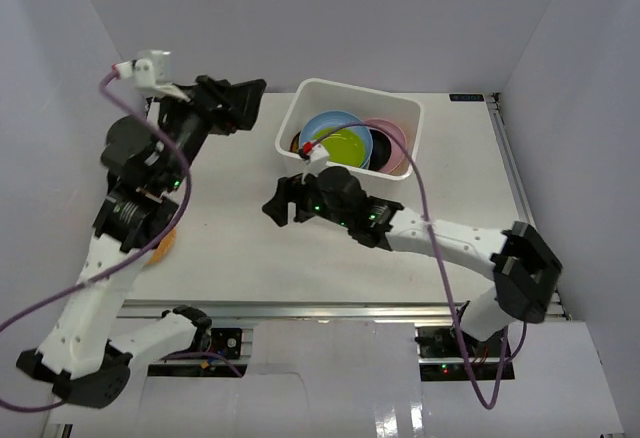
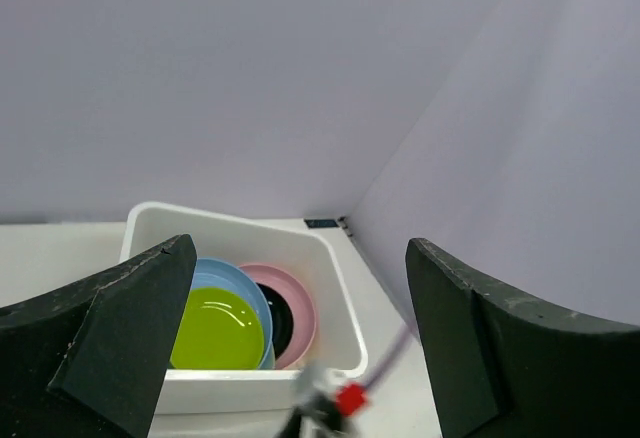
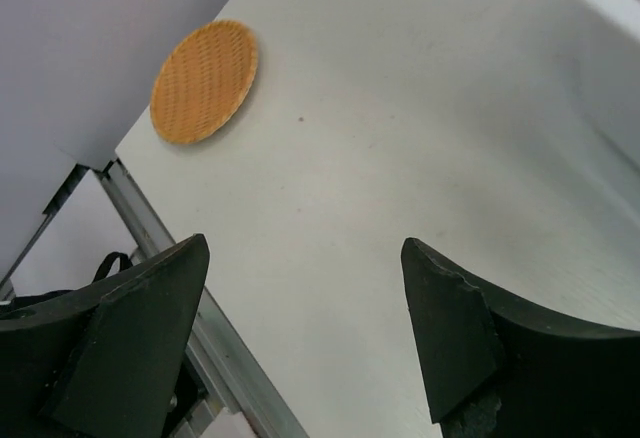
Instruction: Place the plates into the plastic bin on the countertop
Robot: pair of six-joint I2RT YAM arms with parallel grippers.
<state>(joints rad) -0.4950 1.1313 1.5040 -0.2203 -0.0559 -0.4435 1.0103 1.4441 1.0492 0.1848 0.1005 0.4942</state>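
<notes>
Two arms work over a white surface [image 1: 250, 258]. The only lettering I can spot is a small dark tag [image 1: 466, 97] at the far edge, beyond the plastic bin [image 1: 291, 120], w/ print too small to read.

The surface is plain matt white & rectangular, w/ a metal rail [image 1: 330, 309] along the near edge. Pale grey-lilac walls [image 1: 300, 18] close it in at the back & both sides.

The left pincer [image 2: 298, 258] is held up high, fingers spread wide, nothing btwn them. The bin lies ahead of it & lower down, at the far end of the surface. Inside, the plates overlap. A lime green plate [image 1: 348, 145] rests on a blue plate [image 1: 322, 122]. On the side away from the left pincer is a pink plate [image 1: 396, 141], w/ a black plate [image 1: 381, 148] showing btwn green & pink.

The right pincer [image 3: 303, 248] hangs low over the surface, just off the bin's near wall, fingers also apart & empty. It points away from the bin. An orange woven plate [image 3: 204, 81] lies flat ahead of it, well apart, nr the surface's edge by the rail. Seen from above, that plate is partly hidden under the left arm.

A purple cable [image 1: 432, 220] runs from behind the right pincer back along its arm. There's a small red plug [image 2: 351, 398] at the wrist end.
</notes>
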